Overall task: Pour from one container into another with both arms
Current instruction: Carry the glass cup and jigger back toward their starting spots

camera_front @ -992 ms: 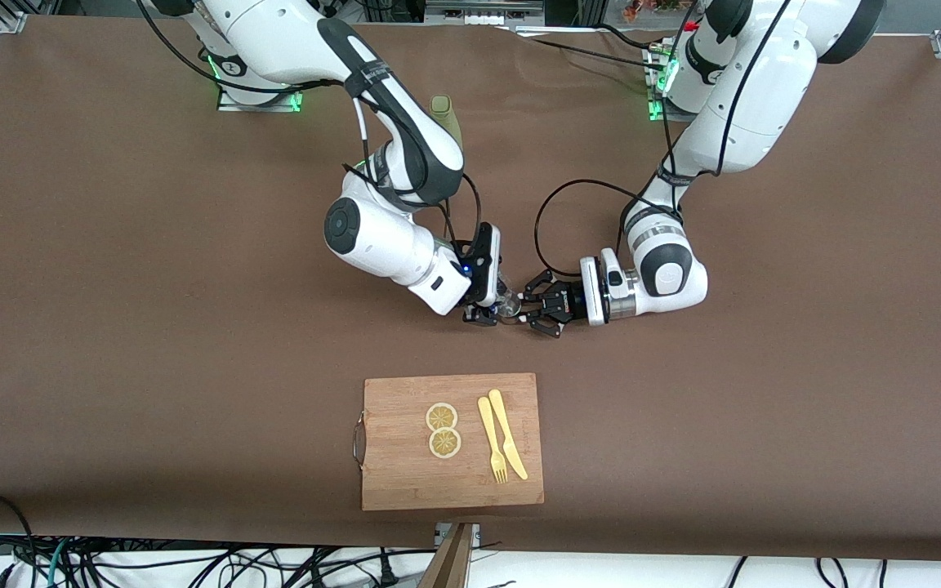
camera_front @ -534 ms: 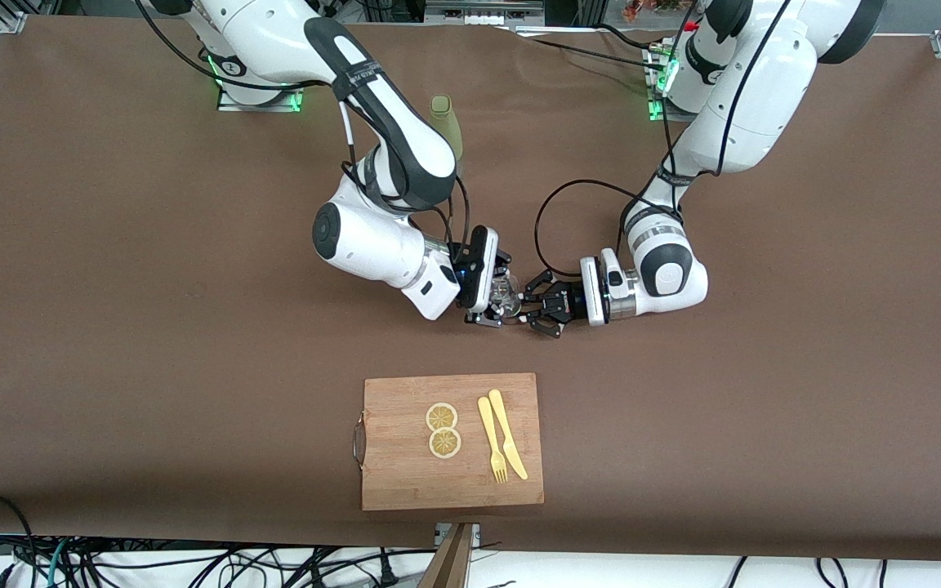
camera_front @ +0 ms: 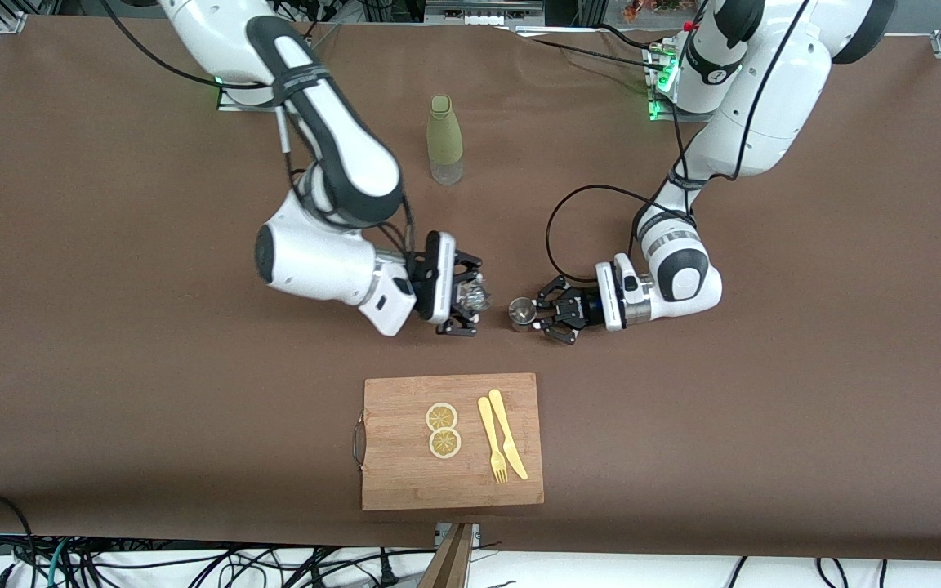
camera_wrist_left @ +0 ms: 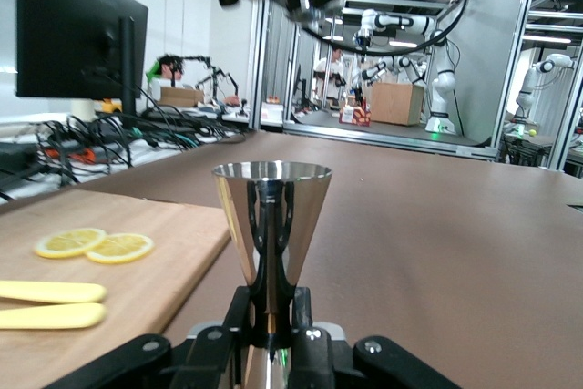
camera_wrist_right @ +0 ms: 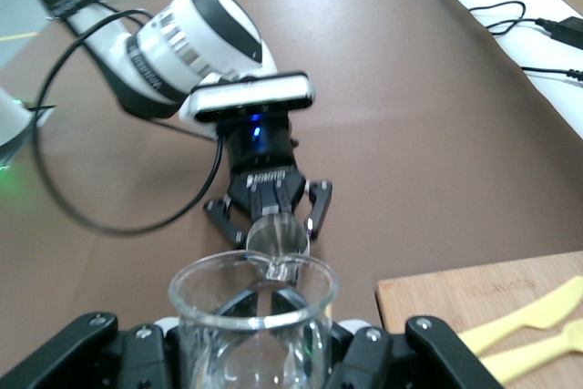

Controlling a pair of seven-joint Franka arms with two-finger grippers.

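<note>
Two white robot arms meet over the middle of a brown table (camera_front: 111,327). The left gripper (camera_front: 546,314) pinches a steel jigger (camera_front: 522,311) at its narrow waist, holding it upright, mouth up. Just beside it, apart, the right gripper (camera_front: 464,306) is clamped around a clear glass beaker (camera_front: 474,297). A wooden cutting board (camera_front: 405,474) lies nearer the camera than both grippers, carrying two lemon slices (camera_front: 443,429), a yellow fork (camera_front: 492,441) and knife (camera_front: 508,434). A green bottle (camera_front: 443,139) stands near the arm bases.
</note>
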